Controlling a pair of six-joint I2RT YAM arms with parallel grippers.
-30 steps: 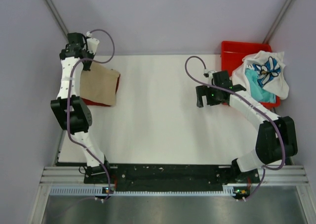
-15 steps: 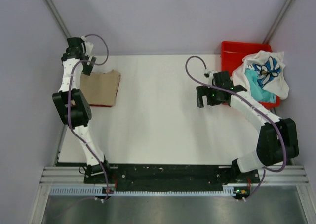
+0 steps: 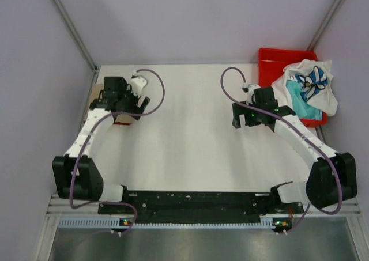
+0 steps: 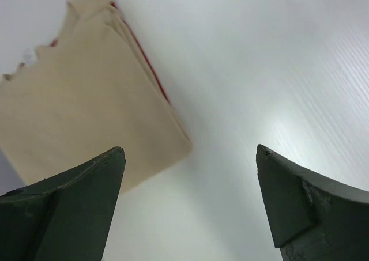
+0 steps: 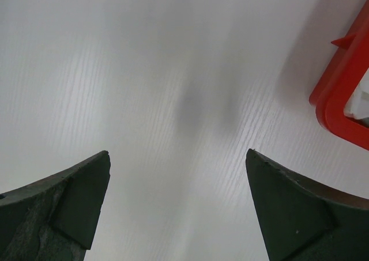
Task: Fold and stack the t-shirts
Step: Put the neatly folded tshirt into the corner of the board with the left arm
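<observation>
A folded tan t-shirt (image 4: 86, 99) lies at the table's left edge on top of a dark red t-shirt, of which only a thin edge (image 4: 147, 65) shows. My left gripper (image 4: 190, 151) hangs open just to the right of this stack and holds nothing. From above, the left gripper (image 3: 124, 102) hides most of the stack; a tan sliver (image 3: 97, 91) shows. The white t-shirt with blue print (image 3: 311, 82) and the teal t-shirt (image 3: 300, 103) sit heaped in the red bin. My right gripper (image 3: 243, 118) is open over bare table left of the bin, as the right wrist view (image 5: 176, 152) shows.
The red plastic bin (image 3: 270, 62) stands at the back right corner; its corner (image 5: 340, 94) shows in the right wrist view. Walls close the table in on the left, the back and the right.
My left gripper has opened and let go of the tan shirt. The left arm swung from the far left corner toward the right, now over the stack. The right arm barely shifted.
</observation>
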